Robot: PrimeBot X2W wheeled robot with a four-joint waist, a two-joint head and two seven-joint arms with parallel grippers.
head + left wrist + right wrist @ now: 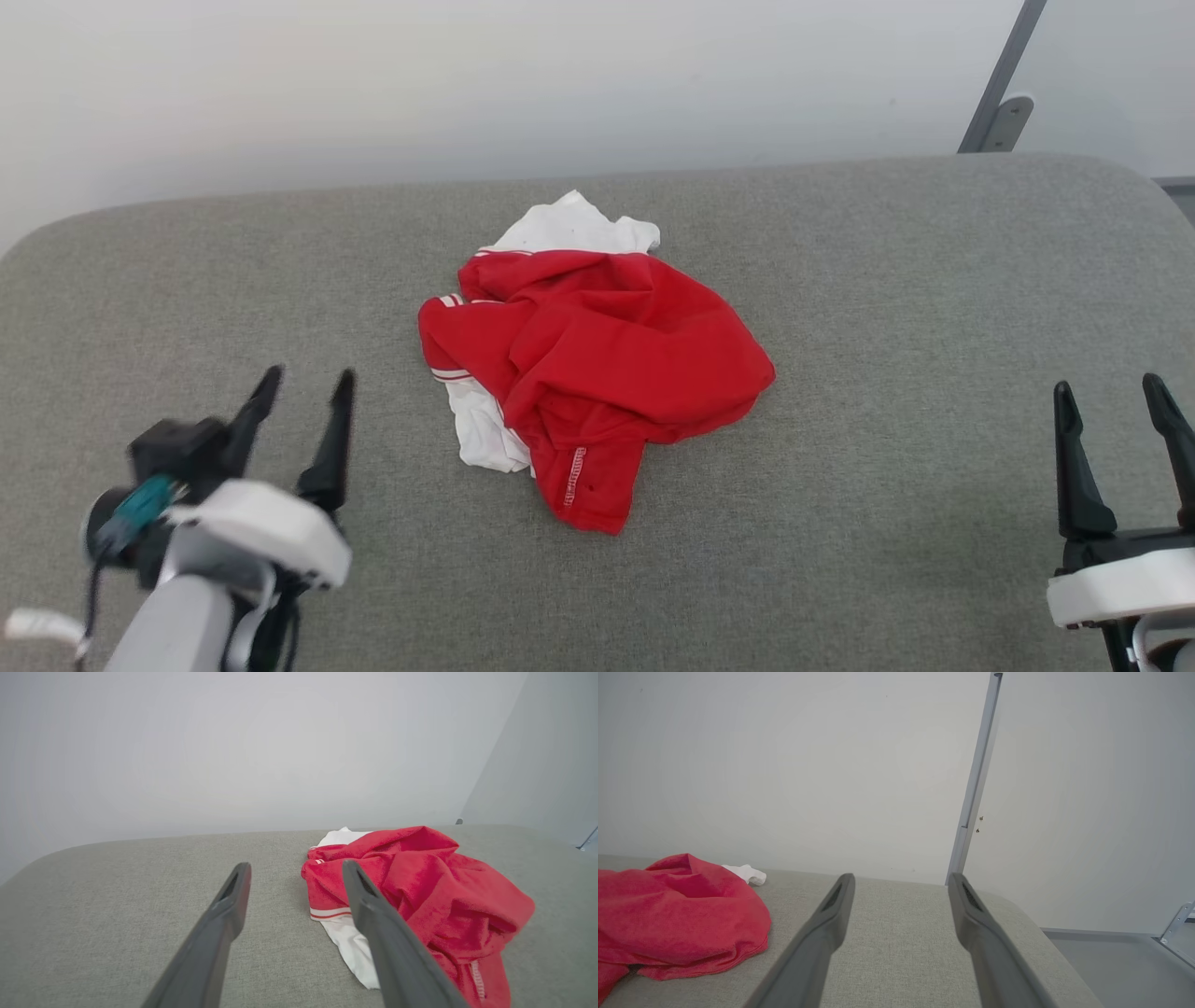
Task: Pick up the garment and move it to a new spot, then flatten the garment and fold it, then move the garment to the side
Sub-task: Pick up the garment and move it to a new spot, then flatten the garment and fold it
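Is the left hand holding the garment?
No, the left hand is open and empty, apart from the crumpled garment lying on the grey surface.

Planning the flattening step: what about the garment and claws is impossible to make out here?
garment: collar, any print and front or back, folded inside the heap, head view.
left claw: wrist blurred, head view.
right claw: base cut by the frame's right edge, head view.
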